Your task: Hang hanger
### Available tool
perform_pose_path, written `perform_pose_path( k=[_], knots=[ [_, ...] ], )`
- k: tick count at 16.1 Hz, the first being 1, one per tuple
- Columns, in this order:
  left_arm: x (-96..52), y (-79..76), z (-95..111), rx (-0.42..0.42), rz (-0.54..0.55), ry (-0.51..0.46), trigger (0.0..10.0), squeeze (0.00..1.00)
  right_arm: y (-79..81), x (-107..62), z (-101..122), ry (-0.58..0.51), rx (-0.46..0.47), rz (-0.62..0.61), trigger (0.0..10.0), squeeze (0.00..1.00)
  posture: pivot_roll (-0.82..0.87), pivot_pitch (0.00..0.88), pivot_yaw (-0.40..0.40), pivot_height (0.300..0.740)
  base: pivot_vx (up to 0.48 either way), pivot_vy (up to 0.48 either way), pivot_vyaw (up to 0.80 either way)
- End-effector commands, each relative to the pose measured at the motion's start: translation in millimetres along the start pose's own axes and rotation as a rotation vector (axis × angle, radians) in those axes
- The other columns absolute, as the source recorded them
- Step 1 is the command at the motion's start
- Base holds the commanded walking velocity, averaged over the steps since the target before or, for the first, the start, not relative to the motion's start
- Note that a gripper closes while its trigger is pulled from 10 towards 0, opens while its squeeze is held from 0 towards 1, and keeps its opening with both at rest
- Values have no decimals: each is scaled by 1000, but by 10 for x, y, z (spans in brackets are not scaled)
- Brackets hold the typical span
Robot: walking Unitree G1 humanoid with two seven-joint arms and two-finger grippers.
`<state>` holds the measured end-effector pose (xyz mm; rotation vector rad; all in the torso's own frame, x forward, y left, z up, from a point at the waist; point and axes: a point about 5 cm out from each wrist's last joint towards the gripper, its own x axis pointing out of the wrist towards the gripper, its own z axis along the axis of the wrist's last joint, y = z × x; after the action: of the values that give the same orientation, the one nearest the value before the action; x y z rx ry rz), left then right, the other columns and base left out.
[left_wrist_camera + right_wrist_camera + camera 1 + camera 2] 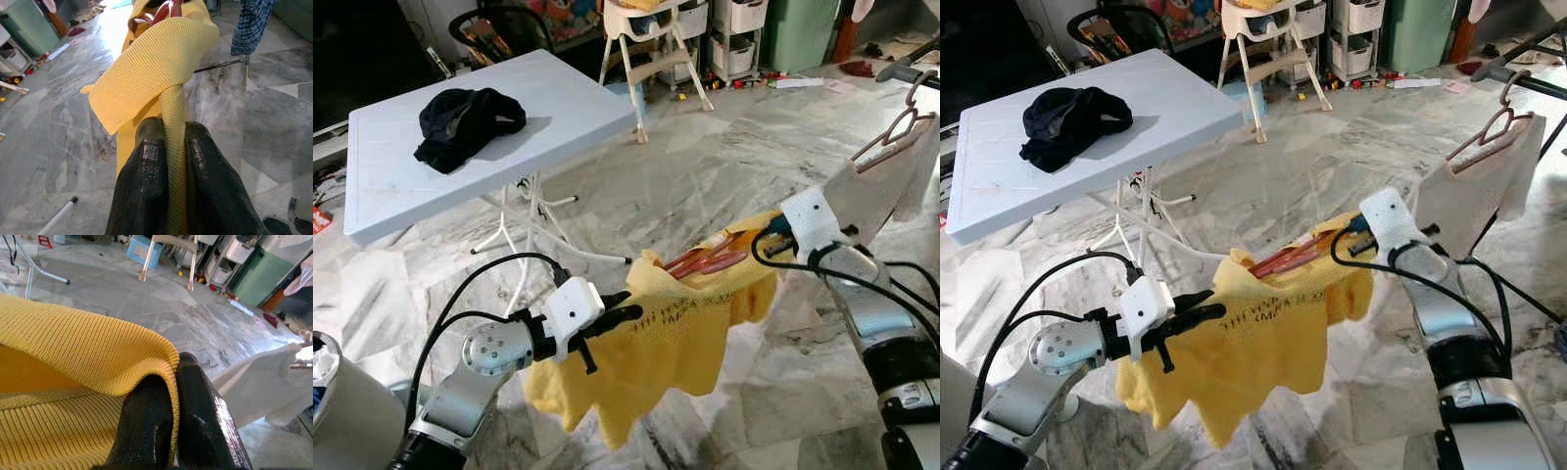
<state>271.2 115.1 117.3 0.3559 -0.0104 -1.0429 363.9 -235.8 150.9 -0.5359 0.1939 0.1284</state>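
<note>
My left gripper (pixel 168 161) and right gripper (pixel 173 396) each pinch the yellow shirt (pixel 675 343), already on its red hanger (pixel 710 260). Hanging remains: the rail (pixel 909 70) sits at two o'clock, well apart.

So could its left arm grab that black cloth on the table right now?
Probably not: the left gripper is shut on the yellow shirt, and the black cloth lies well beyond it on the table.

Both silver arms raised forward with elbows bent, left hand (pixel 625 315) pinching yellow cloth (pixel 671 343) tight between its black fingers (pixel 146 186), right hand (pixel 171 426) likewise clamped on the cloth's far edge
</note>
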Motion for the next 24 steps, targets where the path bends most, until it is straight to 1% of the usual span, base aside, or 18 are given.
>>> perform_pose_path(
  k=[1,2,3,4,5,6,7,8,9,12,15,17,19,20,22,24],
  knots=[
    [-175,103,-115,-9,51,61,0,0,-291,-68,-96,47,26,-138,0,0,-95,55,148,740,0,0,0],
    [-185,94,-107,-12,38,56,0,0,-294,-65,-131,64,11,-142,0,0,-95,55,147,740,0,0,0],
    [-188,95,-106,-10,38,55,0,0,-294,-65,-140,68,7,-143,0,0,-95,55,147,740,0,0,0],
    [-208,90,-80,-11,26,44,0,0,-311,-52,-217,103,0,-163,0,0,-89,54,146,740,0,0,0],
    [-213,77,-58,-20,10,32,0,0,-318,-39,-228,112,5,-172,0,0,-85,53,144,740,0,0,0],
    [-216,50,-41,-18,-16,27,0,0,-308,-10,-201,110,7,-174,0,0,-85,53,144,740,0,0,0],
    [-215,38,-35,-22,-23,21,0,0,-301,12,-174,106,2,-177,0,0,-84,52,144,740,0,0,0],
    [-214,31,-20,-23,-29,14,0,0,-285,45,-130,100,-22,-177,0,0,-82,52,143,740,0,0,0],
    [-218,28,-7,-26,-38,11,0,0,-290,66,-101,96,-18,-182,0,0,-77,50,142,740,0,0,0],
    [-266,12,-5,-32,-57,21,0,0,-371,85,-41,78,-24,-210,0,0,-71,52,137,740,0,0,0],
    [-326,-18,-62,-37,-70,53,0,0,-476,83,25,58,-33,-235,0,0,-70,53,134,740,0,0,0],
    [-333,-6,-96,-42,-51,74,0,0,-529,73,46,51,-38,-239,0,0,-71,53,133,740,0,0,0],
    [-323,62,-155,-17,-11,118,0,0,-526,78,158,-2,-32,-184,0,0,-72,53,131,740,0,0,0],
    [-314,113,-176,-22,42,131,0,0,-477,77,174,-21,-19,-126,0,0,-72,52,131,740,0,0,0],
    [-308,141,-180,-2,64,130,0,0,-433,41,144,-31,-25,-80,0,0,-73,52,131,740,0,0,0],
    [-303,98,-168,-19,31,118,0,0,-460,-28,19,-9,-26,-89,0,0,-78,54,132,740,0,0,0]
  ],
)
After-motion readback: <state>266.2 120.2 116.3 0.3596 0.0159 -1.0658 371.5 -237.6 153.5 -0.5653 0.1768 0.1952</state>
